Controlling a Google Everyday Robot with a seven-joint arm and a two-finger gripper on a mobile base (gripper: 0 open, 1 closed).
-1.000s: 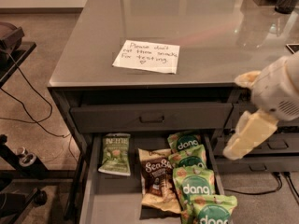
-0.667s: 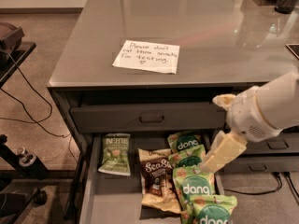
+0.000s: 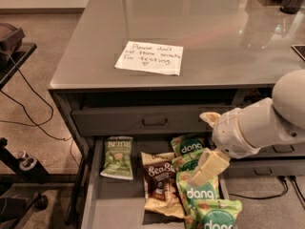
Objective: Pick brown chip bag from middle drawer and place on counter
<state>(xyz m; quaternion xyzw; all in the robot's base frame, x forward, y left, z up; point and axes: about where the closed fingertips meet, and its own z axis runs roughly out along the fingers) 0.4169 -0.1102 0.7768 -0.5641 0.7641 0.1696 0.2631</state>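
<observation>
Light: warm indoor light from overhead, moderately dim overall.
Glare: pale reflections streak the glossy table (image 3: 228, 37), strongest towards its far right.
Shadow: dark band under the table's lip; middle drawer (image 3: 119, 209) floor dull grey.
Gripper: gripper (image 3: 208, 142) over the drawer's right side, fingers (image 3: 210, 166) apart, cream surfaces brightly lit.

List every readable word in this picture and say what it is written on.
"Please don't eat these snacks for testing": paper note on the counter.
"Sea S...": brown bag.
"dang": green bags beneath the tool.
Lettering on the left green bag: too blurred.
</observation>
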